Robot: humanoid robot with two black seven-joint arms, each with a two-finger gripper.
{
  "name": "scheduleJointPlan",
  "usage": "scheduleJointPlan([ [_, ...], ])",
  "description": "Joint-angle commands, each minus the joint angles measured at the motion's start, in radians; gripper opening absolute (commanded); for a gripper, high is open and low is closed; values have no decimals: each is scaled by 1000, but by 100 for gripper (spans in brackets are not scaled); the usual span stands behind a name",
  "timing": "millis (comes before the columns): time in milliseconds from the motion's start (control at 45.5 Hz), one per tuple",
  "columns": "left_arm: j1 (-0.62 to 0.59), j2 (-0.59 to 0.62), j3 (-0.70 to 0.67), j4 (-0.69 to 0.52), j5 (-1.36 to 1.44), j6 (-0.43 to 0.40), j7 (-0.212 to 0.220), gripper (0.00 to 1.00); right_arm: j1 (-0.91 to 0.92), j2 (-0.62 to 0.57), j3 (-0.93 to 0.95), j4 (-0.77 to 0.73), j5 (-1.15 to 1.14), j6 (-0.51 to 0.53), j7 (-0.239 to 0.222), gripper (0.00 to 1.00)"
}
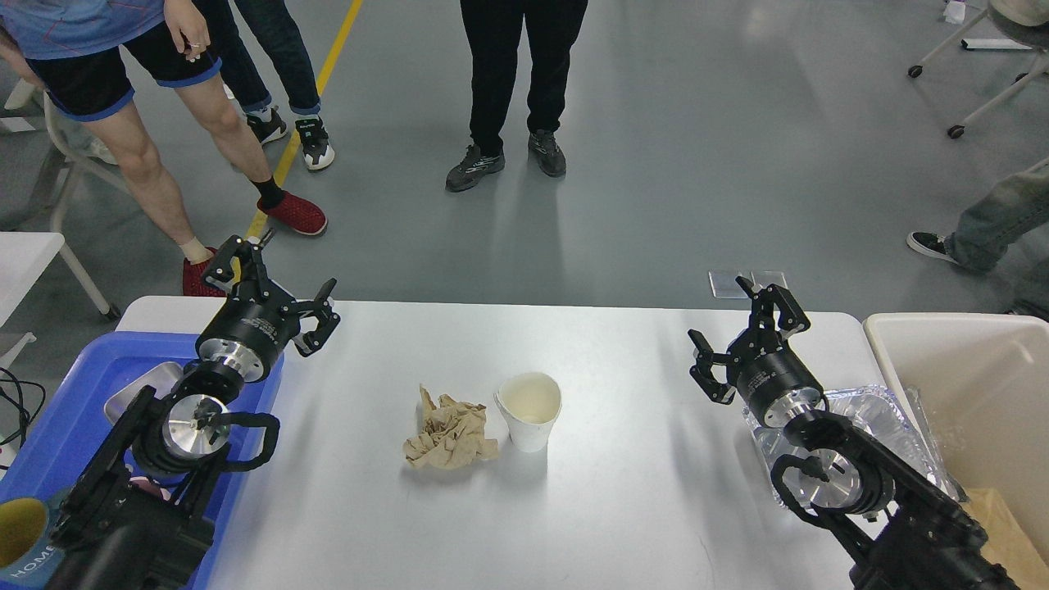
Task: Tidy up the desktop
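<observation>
The white desktop (623,492) fills the lower view. Near its middle lies a crumpled brown paper napkin (449,433), and a white paper cup (529,410) stands touching the napkin's right side. A clear foil-like tray (881,410) sits at the desktop's right edge, partly behind my right arm. My left gripper (274,288) hovers open over the desktop's far left corner, holding nothing. My right gripper (742,338) is open and empty over the desktop's right part, right of the cup.
A blue tray (74,410) at the left holds a metal box (135,389) and a dark mug (24,545), partly hidden by my left arm. A beige bin (967,385) stands at the right. Several people stand beyond the far edge.
</observation>
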State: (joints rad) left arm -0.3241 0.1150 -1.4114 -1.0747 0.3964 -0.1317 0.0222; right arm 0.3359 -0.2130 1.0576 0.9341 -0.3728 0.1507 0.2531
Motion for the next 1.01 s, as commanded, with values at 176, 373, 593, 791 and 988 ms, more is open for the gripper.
scheduleJointPlan([
  [176,20,-1,3,85,-11,-146,-103,97,0,-5,1,0,0,0,0,100],
  [373,20,-8,8,87,-11,-140,-102,97,2,-14,2,2,2,-2,0,100],
  [593,26,-21,12,96,-5,-94,-108,97,3,-80,5,6,6,-2,-2,100],
  [791,28,-29,31,94,2,-95,-191,97,5,-259,-122,77,9,-10,-28,100],
  [988,34,-29,104,94,1,-95,-278,97,46,-544,-310,225,11,-8,-97,100],
])
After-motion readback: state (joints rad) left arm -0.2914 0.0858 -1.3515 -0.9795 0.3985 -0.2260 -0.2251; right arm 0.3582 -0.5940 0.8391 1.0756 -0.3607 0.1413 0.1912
